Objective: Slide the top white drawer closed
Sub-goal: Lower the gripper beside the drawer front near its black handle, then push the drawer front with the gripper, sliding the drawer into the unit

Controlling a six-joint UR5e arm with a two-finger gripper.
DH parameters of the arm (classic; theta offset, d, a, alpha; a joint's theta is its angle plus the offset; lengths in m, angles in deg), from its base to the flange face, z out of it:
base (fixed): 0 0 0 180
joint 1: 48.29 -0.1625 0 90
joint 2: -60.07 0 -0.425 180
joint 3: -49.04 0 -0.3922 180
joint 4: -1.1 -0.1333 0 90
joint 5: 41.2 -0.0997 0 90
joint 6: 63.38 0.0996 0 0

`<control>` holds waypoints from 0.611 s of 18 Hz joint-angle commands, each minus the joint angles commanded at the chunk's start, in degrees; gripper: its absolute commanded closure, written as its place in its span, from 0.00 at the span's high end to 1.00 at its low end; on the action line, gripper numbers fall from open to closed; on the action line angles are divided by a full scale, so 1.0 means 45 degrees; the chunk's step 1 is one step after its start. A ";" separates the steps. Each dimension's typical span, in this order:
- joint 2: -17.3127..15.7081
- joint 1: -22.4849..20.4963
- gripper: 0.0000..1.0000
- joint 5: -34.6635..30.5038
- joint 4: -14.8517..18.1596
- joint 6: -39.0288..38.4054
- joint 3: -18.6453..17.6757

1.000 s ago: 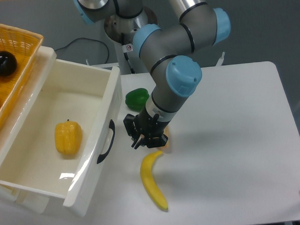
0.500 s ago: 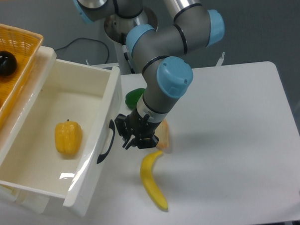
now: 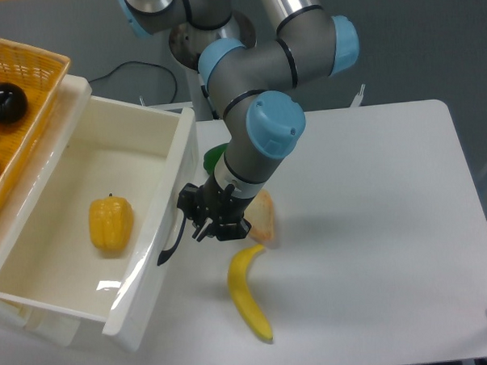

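Note:
The top white drawer (image 3: 98, 181) stands pulled far out at the left, with a yellow bell pepper (image 3: 110, 223) lying inside it. Its curved black handle (image 3: 174, 231) is on the front panel, which faces right. My gripper (image 3: 205, 224) hangs low right beside that handle, its black fingers touching or nearly touching the front panel. The fingers look close together with nothing held between them.
A banana (image 3: 248, 293) lies on the table just below the gripper. A piece of bread (image 3: 262, 216) sits just right of the gripper and a green pepper (image 3: 213, 159) is partly hidden by the arm. A yellow basket (image 3: 31, 87) with a dark round fruit (image 3: 4, 102) rests at top left.
The gripper has moved left across the table, from above the banana's tip up to the drawer's front and handle. The drawer has not moved.

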 joint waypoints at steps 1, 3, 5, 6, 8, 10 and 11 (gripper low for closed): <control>0.0000 0.0020 0.17 0.0000 0.0019 -0.0058 -0.0019; -0.0019 0.0078 0.17 0.0039 0.0020 -0.0078 -0.0020; -0.0078 0.0098 0.17 0.0098 0.0020 -0.0117 -0.0020; -0.0097 0.0117 0.17 0.0098 0.0020 -0.0117 -0.0039; -0.0098 0.0117 0.17 0.0137 0.0136 -0.0117 -0.0039; -0.0098 0.0117 0.17 0.0292 0.0176 -0.0117 -0.0039; -0.0098 0.0117 0.17 0.0293 0.0176 -0.0117 -0.0039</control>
